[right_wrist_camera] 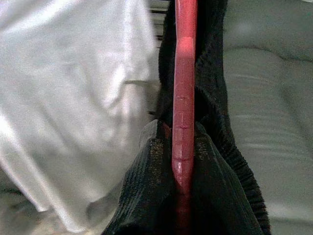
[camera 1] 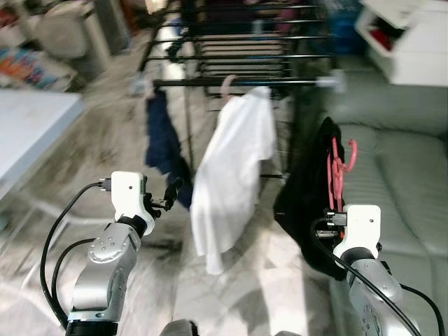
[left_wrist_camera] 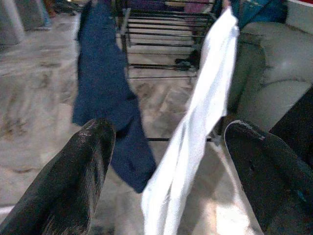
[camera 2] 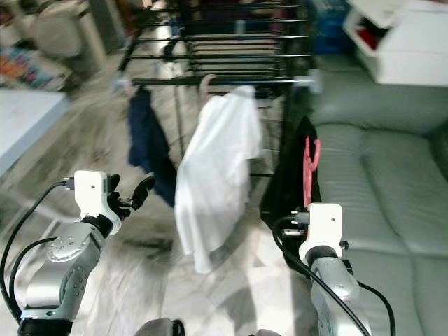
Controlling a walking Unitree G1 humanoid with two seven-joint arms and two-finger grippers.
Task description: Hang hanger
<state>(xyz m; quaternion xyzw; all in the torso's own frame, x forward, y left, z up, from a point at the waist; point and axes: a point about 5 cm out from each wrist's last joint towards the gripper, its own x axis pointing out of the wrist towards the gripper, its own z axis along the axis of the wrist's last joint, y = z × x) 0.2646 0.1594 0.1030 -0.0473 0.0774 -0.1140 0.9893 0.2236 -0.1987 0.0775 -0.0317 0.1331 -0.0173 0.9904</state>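
One pink hanger (right_wrist_camera: pixel 184 98) with a black garment (camera 1: pixel 308 203) is clamped in the right gripper (right_wrist_camera: pixel 183 161); the left gripper (left_wrist_camera: pixel 166 161) is held open near a white shirt (camera 1: pixel 231 175).

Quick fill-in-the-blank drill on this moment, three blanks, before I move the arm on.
1. The right gripper is shut on a pink hanger carrying a ____ garment.
2. The white shirt hangs from the drying ____.
3. The left gripper has its fingers ____.

Missing words: black; rack; open
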